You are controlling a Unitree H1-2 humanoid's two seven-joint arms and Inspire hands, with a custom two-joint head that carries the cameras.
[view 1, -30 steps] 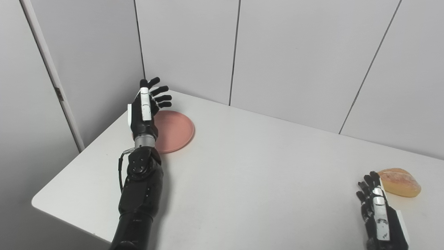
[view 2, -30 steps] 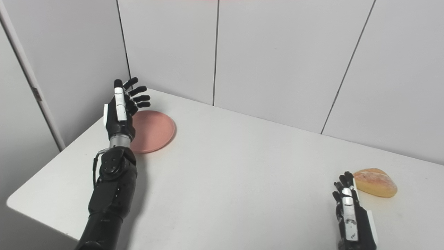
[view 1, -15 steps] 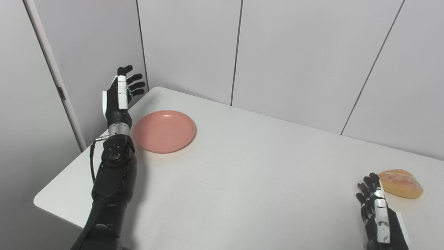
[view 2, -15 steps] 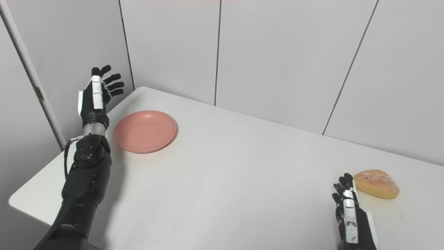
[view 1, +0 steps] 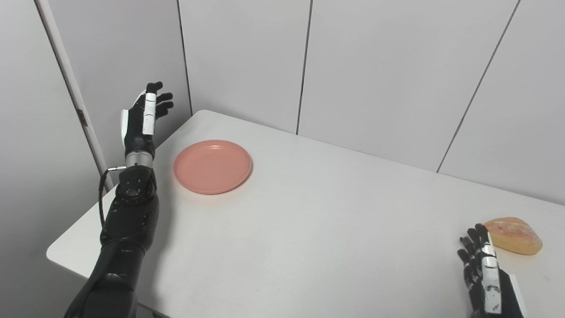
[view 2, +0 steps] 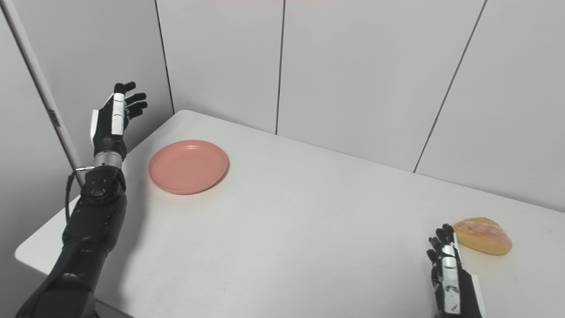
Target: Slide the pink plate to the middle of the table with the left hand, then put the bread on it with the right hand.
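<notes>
Pink plate (view 1: pixel 212 166) sits far left on the table (view 1: pixel 309 229), unmoved. Your left hand (view 1: pixel 142 118) hovers beside it, fingers spread, empty; lower it against the plate's left rim and push right.

Pink plate (view 1: pixel 212 166) and bread (view 1: pixel 512 235) on the bench (view 1: pixel 309 229)

The round, shallow plate lies flat and bare near the far left corner. The golden, crusty bread, a rounded wedge, rests at the near right edge, well apart from the plate.
</notes>
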